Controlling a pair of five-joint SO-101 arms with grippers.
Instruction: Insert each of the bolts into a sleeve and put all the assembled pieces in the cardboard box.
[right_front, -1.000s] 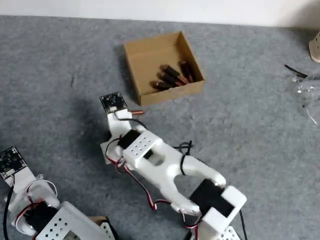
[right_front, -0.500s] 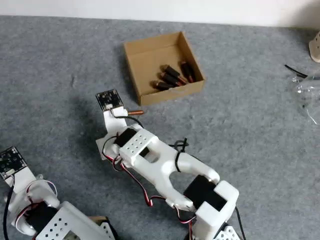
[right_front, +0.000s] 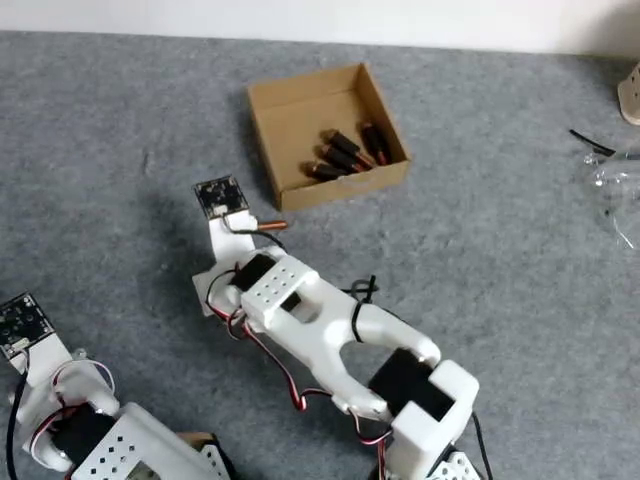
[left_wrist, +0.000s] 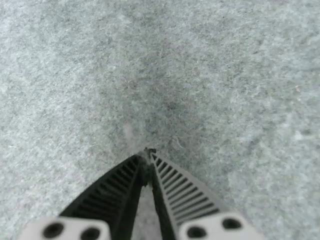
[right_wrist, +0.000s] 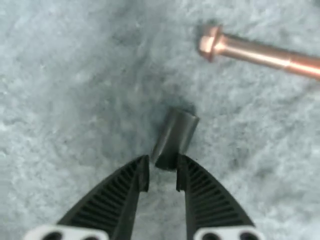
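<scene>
My right gripper is open around the near end of a short black sleeve, which rests low on the grey carpet. A copper bolt lies loose on the carpet just beyond the sleeve, head toward the sleeve's side. From above, the same bolt lies beside the right arm's wrist, a little in front of the cardboard box. Several assembled pieces lie in the box. My left gripper is shut and empty over bare carpet at the near left.
A clear plastic item with black wires and a beige object sit at the far right edge. The left arm's wrist is at the near left corner. Open carpet lies left of the box.
The right arm's wrist has shifted a little left and forward. The left arm has stayed still.
</scene>
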